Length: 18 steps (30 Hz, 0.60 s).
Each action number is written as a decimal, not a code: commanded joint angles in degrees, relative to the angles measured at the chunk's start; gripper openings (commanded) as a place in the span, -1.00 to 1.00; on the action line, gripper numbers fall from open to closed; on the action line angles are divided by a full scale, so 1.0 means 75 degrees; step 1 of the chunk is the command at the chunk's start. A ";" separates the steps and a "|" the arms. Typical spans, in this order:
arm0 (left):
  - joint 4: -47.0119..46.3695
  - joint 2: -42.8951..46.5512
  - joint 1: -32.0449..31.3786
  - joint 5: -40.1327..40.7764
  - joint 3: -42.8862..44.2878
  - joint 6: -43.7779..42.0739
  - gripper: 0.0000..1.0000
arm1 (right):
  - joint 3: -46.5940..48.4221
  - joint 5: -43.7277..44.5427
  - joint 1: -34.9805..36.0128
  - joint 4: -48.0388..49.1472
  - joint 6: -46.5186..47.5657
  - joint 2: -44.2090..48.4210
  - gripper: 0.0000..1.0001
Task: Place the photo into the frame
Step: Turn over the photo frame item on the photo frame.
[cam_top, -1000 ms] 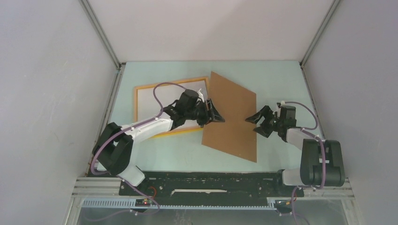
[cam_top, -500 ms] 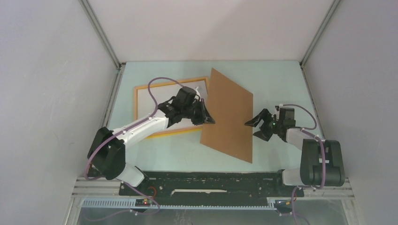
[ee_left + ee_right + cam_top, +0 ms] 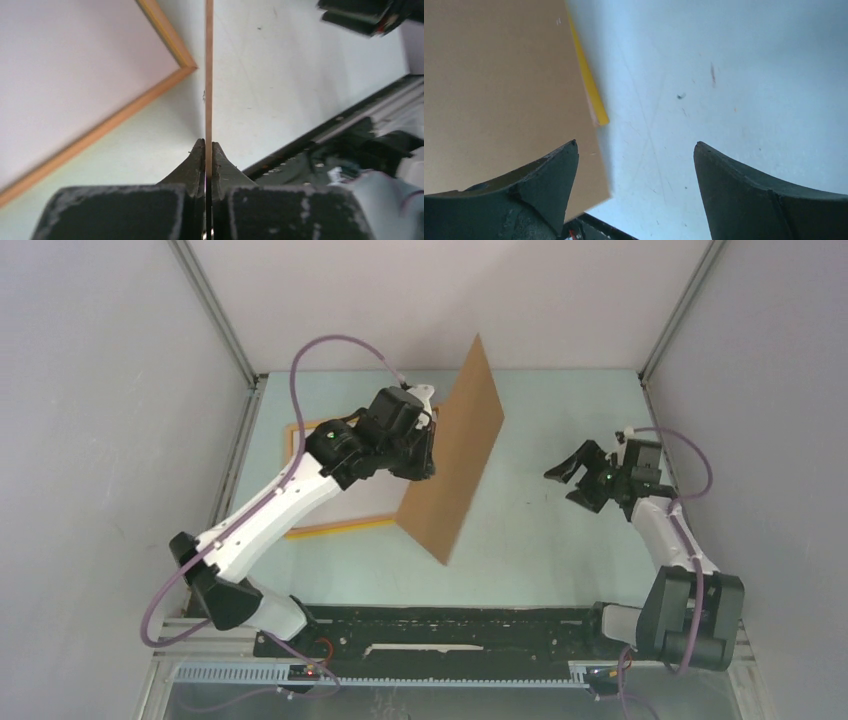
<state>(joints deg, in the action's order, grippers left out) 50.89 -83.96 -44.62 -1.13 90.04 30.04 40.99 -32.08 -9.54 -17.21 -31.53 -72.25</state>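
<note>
The frame [image 3: 330,527] lies flat at the left of the table, its yellow-orange rim [image 3: 100,132] around a plain white inside. I cannot tell whether that white surface is the photo; no printed side shows. My left gripper [image 3: 428,455] is shut on the left edge of the brown backing board [image 3: 455,460], which stands steeply tilted above the frame's right end. In the left wrist view the board's thin edge [image 3: 209,75] runs straight out from the closed jaws of that gripper [image 3: 208,145]. My right gripper [image 3: 568,480] hangs open to the right of the board, holding nothing.
In the right wrist view the board [image 3: 499,75] fills the left side, with a yellow strip [image 3: 591,87] along its edge, and the open right gripper [image 3: 635,144] is over bare pale-blue table [image 3: 724,75]. Grey walls enclose the table. The black rail [image 3: 450,625] runs along the near edge.
The left gripper closed on the board's left edge and lifted it from a slight tilt to standing steeply, swinging it left and up. The right gripper drew back a little, staying open.
</note>
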 commanded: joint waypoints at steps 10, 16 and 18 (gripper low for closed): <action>0.0472 0.1677 -0.1138 0.6282 0.1056 -0.4844 -1.00 | 0.1155 -0.1006 0.0094 -0.0480 -0.0725 0.0319 0.90; -0.3347 0.2221 -0.1394 0.7468 -0.1039 -0.8415 -1.00 | 0.1587 -0.2211 0.0301 0.0443 -0.2357 -0.0379 0.92; -0.4468 0.2382 -0.1428 0.7628 -0.1816 -0.9400 -1.00 | 0.1698 -0.2376 0.0333 0.0676 -0.3037 -0.0647 0.92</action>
<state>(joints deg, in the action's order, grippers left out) 43.64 -68.10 -54.24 47.40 84.77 -18.61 50.24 -43.55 -7.77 -17.80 -43.13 -74.46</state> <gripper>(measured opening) 0.010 0.958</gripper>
